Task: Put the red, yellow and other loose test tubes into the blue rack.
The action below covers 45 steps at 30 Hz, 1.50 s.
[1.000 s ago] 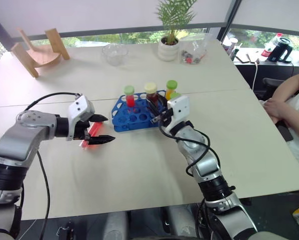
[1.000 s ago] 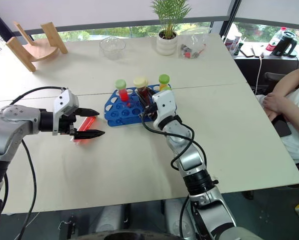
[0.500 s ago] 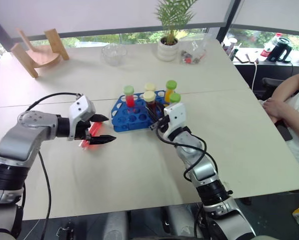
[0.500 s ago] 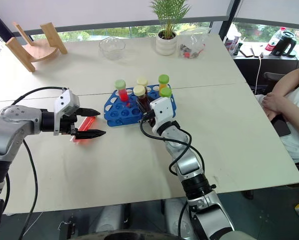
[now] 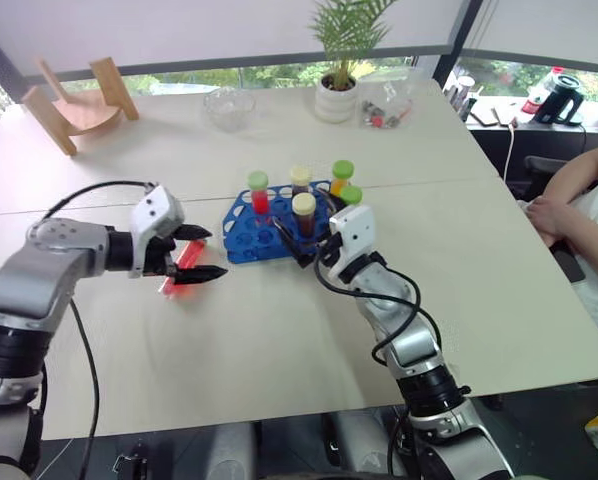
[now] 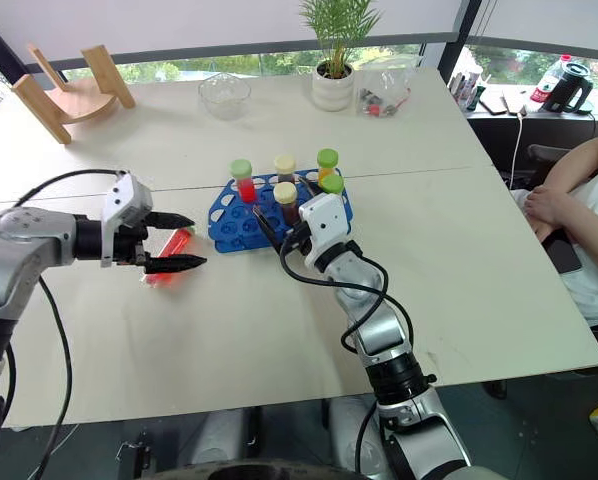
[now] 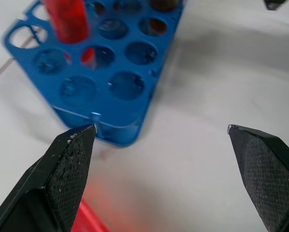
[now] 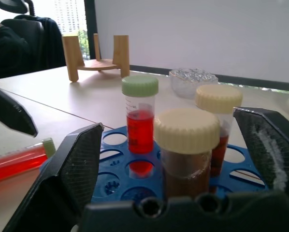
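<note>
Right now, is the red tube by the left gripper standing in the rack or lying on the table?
Lying on the table: the red tube rests flat beneath the open left gripper, outside the blue rack.

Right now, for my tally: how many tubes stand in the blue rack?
5: red tube left, two cream-capped tubes middle, two green-capped tubes right; the right gripper may hide more.

Red tube [image 5: 179,268] flat beside blue rack [image 5: 241,240]
</note>
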Each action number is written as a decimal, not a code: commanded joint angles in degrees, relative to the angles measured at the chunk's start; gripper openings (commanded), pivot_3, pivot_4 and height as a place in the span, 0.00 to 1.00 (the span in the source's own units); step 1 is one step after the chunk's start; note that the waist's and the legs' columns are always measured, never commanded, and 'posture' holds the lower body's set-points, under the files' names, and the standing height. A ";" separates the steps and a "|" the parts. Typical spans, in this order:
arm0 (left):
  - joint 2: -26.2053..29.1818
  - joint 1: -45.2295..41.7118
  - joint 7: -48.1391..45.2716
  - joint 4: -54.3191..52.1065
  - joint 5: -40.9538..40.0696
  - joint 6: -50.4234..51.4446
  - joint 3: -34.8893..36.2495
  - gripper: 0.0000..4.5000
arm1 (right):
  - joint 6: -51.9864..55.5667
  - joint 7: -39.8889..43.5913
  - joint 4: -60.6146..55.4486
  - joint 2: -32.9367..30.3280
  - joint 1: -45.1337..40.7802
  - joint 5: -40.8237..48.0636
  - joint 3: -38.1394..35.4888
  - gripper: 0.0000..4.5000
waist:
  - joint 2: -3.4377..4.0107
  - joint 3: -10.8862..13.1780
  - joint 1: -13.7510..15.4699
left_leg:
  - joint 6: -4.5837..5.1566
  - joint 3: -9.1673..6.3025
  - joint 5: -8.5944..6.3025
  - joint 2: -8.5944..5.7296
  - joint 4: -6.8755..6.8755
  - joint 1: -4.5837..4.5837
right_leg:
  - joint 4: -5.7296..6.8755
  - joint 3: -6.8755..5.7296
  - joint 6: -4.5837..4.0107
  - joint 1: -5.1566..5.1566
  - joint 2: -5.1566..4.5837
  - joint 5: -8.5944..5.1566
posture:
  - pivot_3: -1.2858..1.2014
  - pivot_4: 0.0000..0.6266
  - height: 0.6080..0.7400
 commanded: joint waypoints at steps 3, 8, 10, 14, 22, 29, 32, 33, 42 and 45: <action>3.91 -8.32 2.26 3.62 0.05 6.14 3.60 1.00 | 10.00 8.56 -17.90 -4.93 -0.02 8.84 -0.84 0.99 | -0.01 0.00 0.13 | 0.00 -0.03 0.00 -0.01 0.04 -0.04 | -0.01 -0.02 0.00 0.00 0.00 0.00 | 0.52 0.24 1.00; 10.51 -17.87 -0.82 12.99 7.92 12.45 -6.52 1.00 | 27.26 18.63 -31.35 -16.17 -0.83 25.91 -6.07 0.99 | 0.02 0.02 0.01 | 0.01 -0.05 0.00 -0.03 0.01 0.04 | 0.00 -0.04 0.00 0.06 0.02 0.00 | 0.52 0.24 1.00; 9.43 -25.08 -2.35 17.01 10.88 20.24 -13.67 1.00 | 35.03 25.41 -33.30 -24.04 -1.81 35.70 -9.13 0.99 | 0.01 0.03 0.09 | 0.03 -0.05 -0.01 -0.04 0.02 0.07 | -0.01 -0.04 0.00 0.12 0.01 -0.01 | 0.52 0.24 1.00; 4.61 -35.65 -6.39 24.05 16.91 29.60 -28.02 1.00 | 45.31 39.65 -33.62 -38.17 -3.05 49.61 -11.04 0.99 | 0.00 0.05 1.46 | 0.08 -0.13 -0.04 -0.09 0.13 0.08 | -0.10 -0.11 0.01 0.26 0.00 -0.01 | 0.52 0.24 1.00; -2.98 -42.00 -11.80 37.01 20.83 32.36 -37.38 1.00 | 40.35 43.46 -30.43 -40.19 -4.51 42.82 -4.77 0.99 | -0.04 0.08 0.56 | 0.32 -0.17 -0.17 -0.05 0.12 -0.03 | -0.10 -0.11 -0.04 0.10 0.08 -0.05 | 0.52 0.24 1.00; -7.50 -40.10 -11.31 40.58 22.81 31.23 -38.92 1.00 | 39.87 39.89 -31.91 -38.69 -2.36 42.83 -6.23 0.99 | -0.04 0.08 0.35 | 0.32 -0.16 -0.17 -0.05 0.18 -0.07 | -0.10 -0.12 -0.03 0.10 0.03 -0.05 | 0.52 0.24 1.00; -9.35 -38.50 -10.26 41.15 23.49 30.34 -38.69 0.79 | 39.39 38.81 -31.47 -38.97 -2.17 42.30 -7.14 1.00 | -0.04 0.08 0.33 | 0.32 -0.15 -0.17 -0.06 0.25 -0.08 | -0.08 -0.11 -0.02 0.11 0.02 -0.05 | 0.52 0.24 1.00; -9.81 -38.17 -10.05 41.32 23.58 30.27 -38.47 0.70 | 39.38 38.52 -31.37 -39.05 -2.25 42.18 -7.37 1.00 | -0.04 0.08 0.34 | 0.32 -0.16 -0.17 -0.06 0.25 -0.07 | -0.07 -0.11 -0.02 0.11 0.02 -0.05 | 0.52 0.24 1.00; -11.70 -38.82 -4.86 46.71 23.09 26.82 -30.14 0.18 | 39.10 38.12 -30.05 -41.42 -2.06 40.23 -8.60 1.00 | -0.02 0.07 1.57 | 0.32 -0.15 -0.17 -0.08 0.32 -0.03 | 0.01 -0.11 -0.02 0.15 0.01 -0.05 | 0.52 0.24 1.00; -7.97 -34.78 -0.20 44.27 16.80 5.08 -13.21 0.18 | 39.41 38.06 -29.78 -43.34 -0.15 41.56 -12.62 1.00 | -0.04 0.08 1.74 | 0.32 -0.16 -0.17 -0.06 0.42 -0.06 | 0.04 -0.12 -0.02 0.15 0.00 -0.05 | 0.52 0.24 1.00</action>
